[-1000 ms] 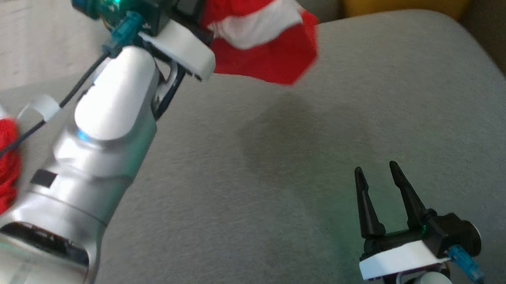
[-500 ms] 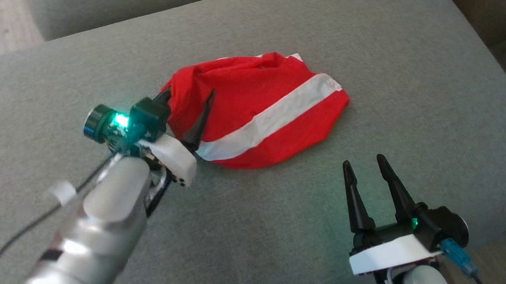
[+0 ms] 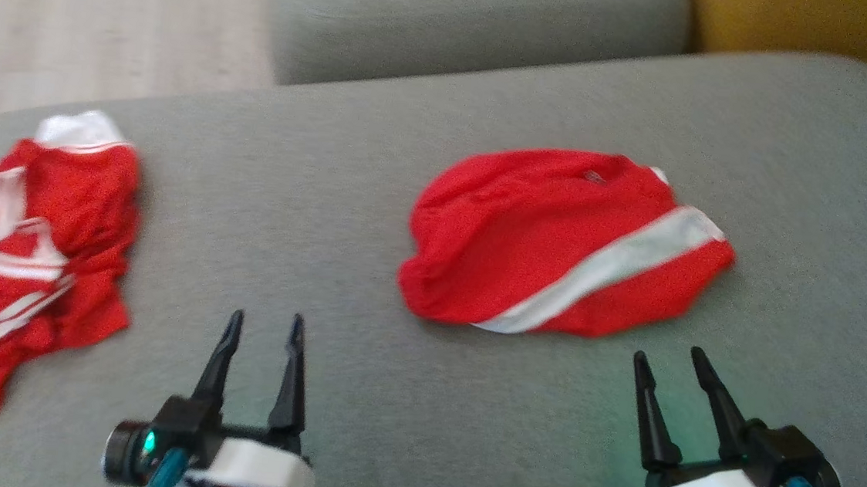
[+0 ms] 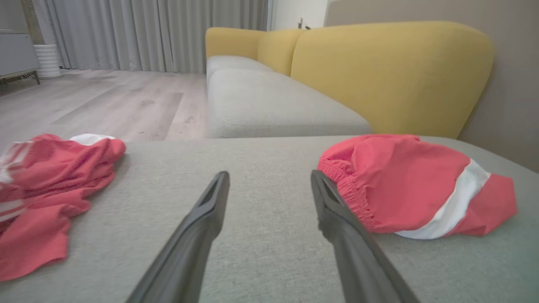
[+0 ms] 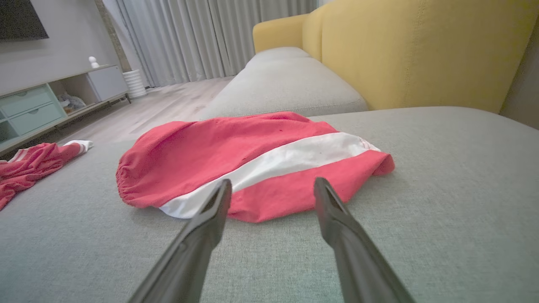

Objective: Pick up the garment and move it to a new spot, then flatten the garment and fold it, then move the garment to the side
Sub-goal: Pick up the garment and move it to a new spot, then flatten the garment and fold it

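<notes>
Red garment (image 3: 565, 242) lies beyond left gripper (image 3: 266, 318) and right gripper (image 3: 667, 353), both spread empty; right wrist view adds a cabinet (image 5: 29, 107).

On cushion (image 3: 369, 269): garment (image 3: 565, 242) centre-right, second garment (image 3: 31, 243) far left, well apart; sofa seat (image 3: 466, 21) behind.

The garment (image 3: 557, 245) is seen as bright red, crossed by one broad white band (the red is rendered pinker in the wrist views). A second garment (image 3: 31, 243) is coloured the same red, marked with thin white stripes and edged in white at one end. The cushion (image 3: 360, 392) beneath both is covered in a plain grey weave. The sofa back (image 4: 391, 71) is upholstered in mustard yellow. The floor (image 4: 105, 105) is laid in pale wood grain, and the curtains (image 4: 147, 33) are pleated in grey. The left gripper (image 3: 266, 317) and the right gripper (image 3: 666, 355) are finished in black, on white bodies.
</notes>
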Tool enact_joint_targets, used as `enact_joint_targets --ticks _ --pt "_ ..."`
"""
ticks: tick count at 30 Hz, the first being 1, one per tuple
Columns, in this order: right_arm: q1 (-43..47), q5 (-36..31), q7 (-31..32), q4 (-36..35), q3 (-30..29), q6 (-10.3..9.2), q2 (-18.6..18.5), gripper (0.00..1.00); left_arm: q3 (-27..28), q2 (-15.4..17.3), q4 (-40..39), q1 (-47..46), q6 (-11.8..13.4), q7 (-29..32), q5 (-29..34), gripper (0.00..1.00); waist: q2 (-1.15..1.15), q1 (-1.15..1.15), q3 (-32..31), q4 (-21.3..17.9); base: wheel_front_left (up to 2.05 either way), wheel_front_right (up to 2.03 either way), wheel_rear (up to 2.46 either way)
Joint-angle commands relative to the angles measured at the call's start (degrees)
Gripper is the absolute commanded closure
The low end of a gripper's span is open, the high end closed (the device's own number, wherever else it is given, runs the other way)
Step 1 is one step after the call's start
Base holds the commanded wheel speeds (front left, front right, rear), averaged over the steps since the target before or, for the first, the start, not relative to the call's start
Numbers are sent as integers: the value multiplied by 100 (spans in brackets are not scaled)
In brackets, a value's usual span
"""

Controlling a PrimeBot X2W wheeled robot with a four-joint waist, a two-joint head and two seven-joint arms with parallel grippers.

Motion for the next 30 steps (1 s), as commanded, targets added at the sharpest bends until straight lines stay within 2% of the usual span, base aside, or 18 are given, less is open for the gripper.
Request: enact_joint_targets --ticks 1,5,8,9,13,30 --pt "-106 0 -35 -185 68 40 -7 0 288 -11 -438 -33 22 -54 2 0 0 1 -438 653 0 0 0" --pt "87 -83 -35 -248 -80 40 -7 0 433 -21 -1285 676 72 -54 25 0 0 1 -598 964 0 0 0" --pt "274 -108 -35 -315 -166 40 -7 0 450 -23 -1583 1095 86 -54 74 0 0 1 -710 1093 0 0 0" --pt "396 -108 -35 -360 -198 40 -7 0 400 -23 -1568 1263 50 -54 257 0 0 1 -770 1131 0 0 0" --pt "547 -71 -35 -369 -245 40 -7 0 406 -24 -1551 1384 97 -54 295 0 0 1 -825 1148 0 0 0" --pt "534 -57 -35 -567 -312 40 -7 0 347 -24 -1485 1337 133 -54 619 0 0 1 -796 1072 0 0 0"
